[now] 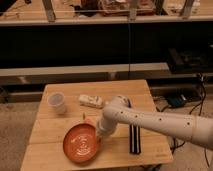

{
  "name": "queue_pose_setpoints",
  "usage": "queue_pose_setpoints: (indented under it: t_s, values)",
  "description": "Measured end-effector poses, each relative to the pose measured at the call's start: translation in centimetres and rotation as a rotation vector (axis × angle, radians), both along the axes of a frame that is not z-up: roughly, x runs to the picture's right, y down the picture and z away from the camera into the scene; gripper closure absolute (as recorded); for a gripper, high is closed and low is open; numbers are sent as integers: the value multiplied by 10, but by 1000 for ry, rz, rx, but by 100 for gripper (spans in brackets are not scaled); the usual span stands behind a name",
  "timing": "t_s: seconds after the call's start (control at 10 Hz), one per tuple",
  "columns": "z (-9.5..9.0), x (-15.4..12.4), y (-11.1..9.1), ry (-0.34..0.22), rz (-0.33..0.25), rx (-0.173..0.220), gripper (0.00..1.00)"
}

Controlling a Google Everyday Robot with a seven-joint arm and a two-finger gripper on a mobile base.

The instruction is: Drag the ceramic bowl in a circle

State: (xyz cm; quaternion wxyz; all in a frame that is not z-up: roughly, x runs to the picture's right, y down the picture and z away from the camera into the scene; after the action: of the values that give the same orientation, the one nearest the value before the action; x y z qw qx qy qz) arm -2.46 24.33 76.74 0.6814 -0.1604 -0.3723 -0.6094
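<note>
Orange-red bowl (81,143) sits on the bench (45,131), our gripper (102,132) at its rim (its hold we cannot tell); we judge the circle mostly left to drag.

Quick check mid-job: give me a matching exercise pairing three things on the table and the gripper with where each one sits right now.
Things:
1. ceramic bowl
2. white cup
3. black bar
4. gripper

Places:
A. rear of the table, on the view's left
B. at the bowl's rim, on its right side in the view
C. front of the table, left of centre in the view
D. front of the table, right of the bowl, partly under the arm

Pairs: 1-C, 2-A, 3-D, 4-B
</note>
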Motion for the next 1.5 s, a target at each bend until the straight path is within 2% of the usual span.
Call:
queue_pose_setpoints:
  t_s: [0.1,0.2,0.3,0.4,0.6,0.7,0.9,1.1,1.3,1.5]
  values:
    - [6,1,-10,18,21,-1,100]
    - [14,-6,-26,34,46,0,100]
    - [16,-14,-33,36,56,3,100]
    - [16,-24,-39,34,63,7,100]
    - [12,-61,-50,-3,48,22,100]
    - [9,-77,-51,-28,33,28,100]
    - [-9,-117,-43,-118,-22,42,100]
    - [-28,-133,-27,-194,-66,49,100]
    - [-39,-129,-17,-259,-84,59,100]
    - [-45,-106,-7,-288,-105,62,100]
